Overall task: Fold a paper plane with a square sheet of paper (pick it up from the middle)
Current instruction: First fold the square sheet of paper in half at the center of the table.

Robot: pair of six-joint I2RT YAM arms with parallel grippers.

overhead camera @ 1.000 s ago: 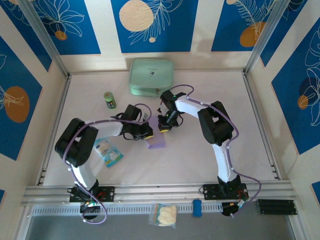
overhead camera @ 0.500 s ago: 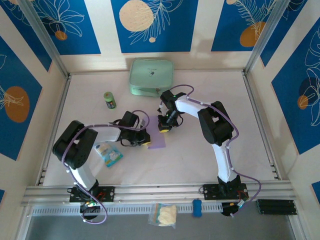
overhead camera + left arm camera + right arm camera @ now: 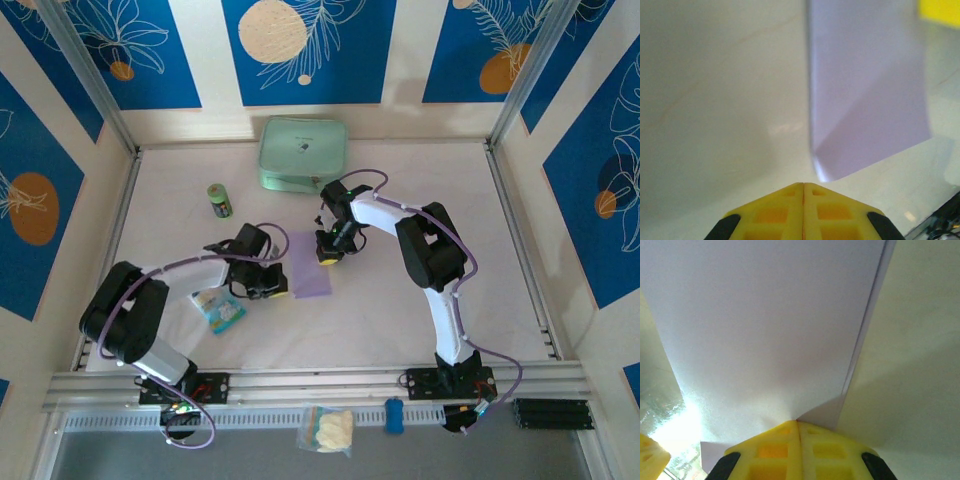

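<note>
The square sheet of paper (image 3: 309, 265) lies on the table as a lavender upright rectangle with a diagonal crease. In the left wrist view the paper (image 3: 865, 90) is just ahead and to the right of my left gripper (image 3: 803, 184), which is shut on nothing; from above that gripper (image 3: 273, 284) sits a little left of the sheet's near end. My right gripper (image 3: 327, 250) is shut with its tip down on the sheet's far right part. In the right wrist view the paper (image 3: 765, 330) spreads ahead of and beside the right gripper (image 3: 798, 421), a folded flap on the right.
A mint-green pouch (image 3: 302, 153) stands at the back, with a small green can (image 3: 220, 200) to its left front. A blue-and-white snack packet (image 3: 218, 305) lies beside the left arm. A small bag (image 3: 330, 430) and a blue piece (image 3: 394, 415) rest on the front rail.
My left gripper has slid off the paper, back to the left, and the arm has swung leftward. More of the sheet now shows. The right gripper has stayed in place.
</note>
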